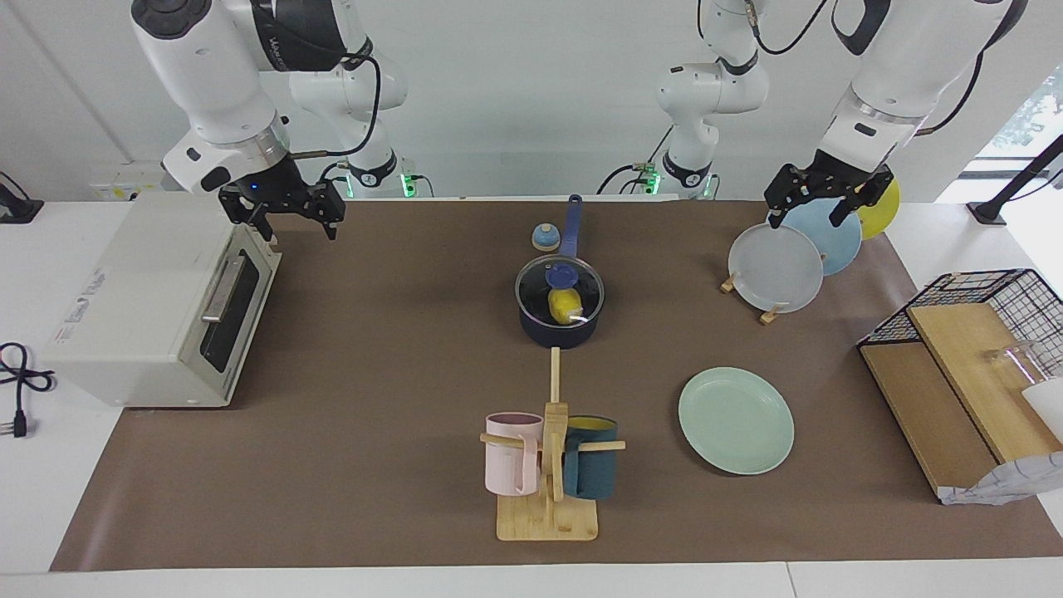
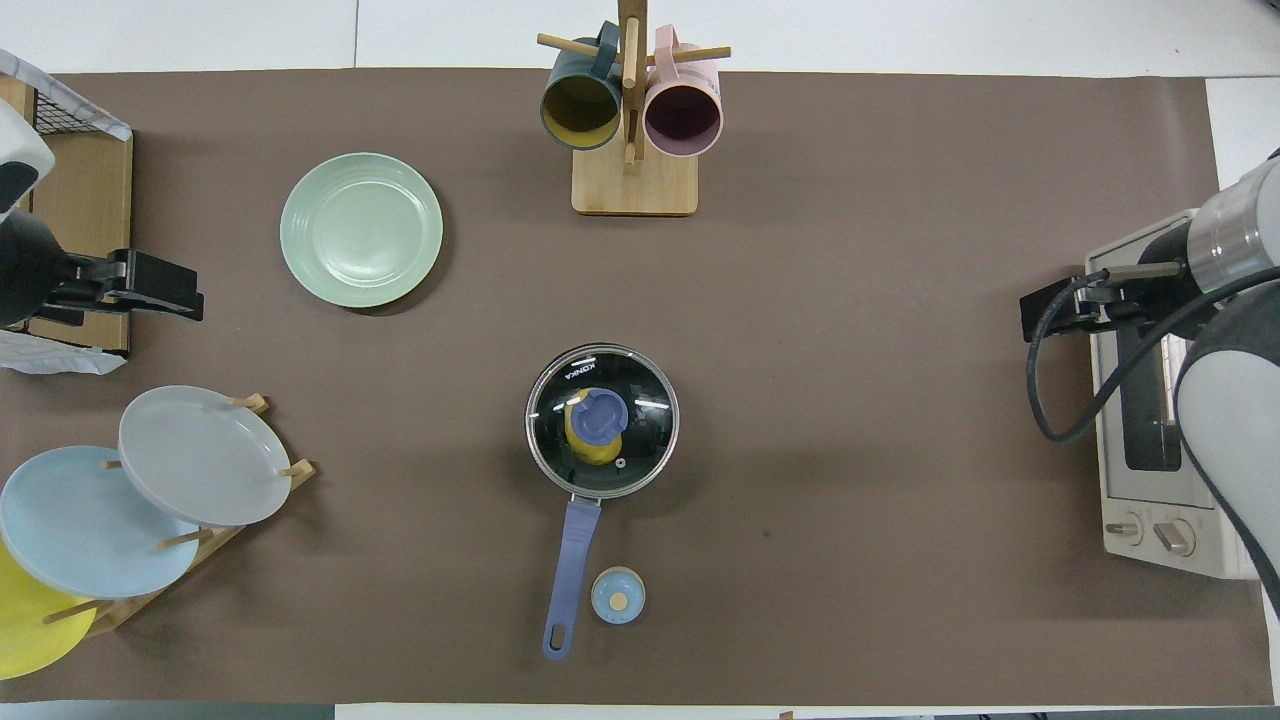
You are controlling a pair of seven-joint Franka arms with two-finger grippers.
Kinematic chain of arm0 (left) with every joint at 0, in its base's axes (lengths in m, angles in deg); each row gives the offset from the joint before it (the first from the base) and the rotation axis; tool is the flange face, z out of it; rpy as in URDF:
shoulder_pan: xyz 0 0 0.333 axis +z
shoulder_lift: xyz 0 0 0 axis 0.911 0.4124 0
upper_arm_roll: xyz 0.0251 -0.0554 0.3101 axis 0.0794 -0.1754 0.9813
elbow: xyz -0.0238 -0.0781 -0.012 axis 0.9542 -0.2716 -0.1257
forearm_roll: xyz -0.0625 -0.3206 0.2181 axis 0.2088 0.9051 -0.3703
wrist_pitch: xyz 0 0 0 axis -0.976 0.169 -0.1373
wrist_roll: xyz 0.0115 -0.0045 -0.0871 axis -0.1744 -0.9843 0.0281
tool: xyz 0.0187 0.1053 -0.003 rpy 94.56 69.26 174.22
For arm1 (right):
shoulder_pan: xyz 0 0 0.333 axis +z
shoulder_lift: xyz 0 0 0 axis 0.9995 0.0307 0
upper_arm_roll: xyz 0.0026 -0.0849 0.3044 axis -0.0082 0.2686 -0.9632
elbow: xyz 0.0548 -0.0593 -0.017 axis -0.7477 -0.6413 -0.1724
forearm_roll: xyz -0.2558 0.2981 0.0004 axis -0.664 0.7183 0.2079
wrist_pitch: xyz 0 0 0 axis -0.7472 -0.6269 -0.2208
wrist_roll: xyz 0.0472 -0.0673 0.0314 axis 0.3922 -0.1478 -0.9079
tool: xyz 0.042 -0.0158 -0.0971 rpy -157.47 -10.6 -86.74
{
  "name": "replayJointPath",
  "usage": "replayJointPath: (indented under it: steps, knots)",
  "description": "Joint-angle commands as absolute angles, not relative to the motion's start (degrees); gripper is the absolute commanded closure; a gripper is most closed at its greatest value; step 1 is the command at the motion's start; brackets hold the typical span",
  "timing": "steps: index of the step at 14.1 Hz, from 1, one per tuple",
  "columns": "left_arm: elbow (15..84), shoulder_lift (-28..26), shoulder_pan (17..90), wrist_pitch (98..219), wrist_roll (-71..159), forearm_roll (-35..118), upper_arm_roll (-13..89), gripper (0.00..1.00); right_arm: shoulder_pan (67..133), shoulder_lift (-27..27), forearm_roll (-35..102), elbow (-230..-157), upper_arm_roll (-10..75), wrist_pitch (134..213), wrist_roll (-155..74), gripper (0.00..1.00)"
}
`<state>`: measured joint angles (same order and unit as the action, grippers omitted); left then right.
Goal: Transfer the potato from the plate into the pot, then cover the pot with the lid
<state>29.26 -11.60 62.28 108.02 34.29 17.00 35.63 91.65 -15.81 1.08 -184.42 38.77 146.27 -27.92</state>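
The dark navy pot (image 1: 558,330) stands mid-table with its long handle (image 2: 575,540) pointing toward the robots. The glass lid (image 1: 581,286) with its blue knob sits on the pot (image 2: 640,400). The yellow potato (image 1: 565,306) lies inside the pot, seen through the lid (image 2: 590,450). The mint-green plate (image 1: 736,420) lies bare, farther from the robots and toward the left arm's end (image 2: 361,229). My right gripper (image 1: 301,228) is open and empty, up over the toaster oven's edge (image 2: 1035,310). My left gripper (image 1: 804,218) is open and empty, up near the plate rack (image 2: 190,300).
A toaster oven (image 1: 141,307) stands at the right arm's end. A small blue bell (image 1: 544,237) sits beside the pot handle. A rack of upright plates (image 1: 776,270) and a wire basket with wooden boards (image 1: 980,365) are at the left arm's end. A mug tree (image 1: 548,465) stands farthest from the robots.
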Motion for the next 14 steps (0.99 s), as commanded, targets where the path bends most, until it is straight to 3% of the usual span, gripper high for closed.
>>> replayJointPath:
  steps: [1,14]
  knots:
    - [30.0,-12.6,62.3,108.2,34.7,17.5,35.6,0.0,91.1,-15.4,-2.9,-183.6,38.5,145.7,-29.2,0.0]
    - [29.9,-12.6,62.3,108.2,34.8,17.5,35.2,0.0,86.6,-15.3,0.7,-182.4,39.0,144.6,-31.7,0.0]
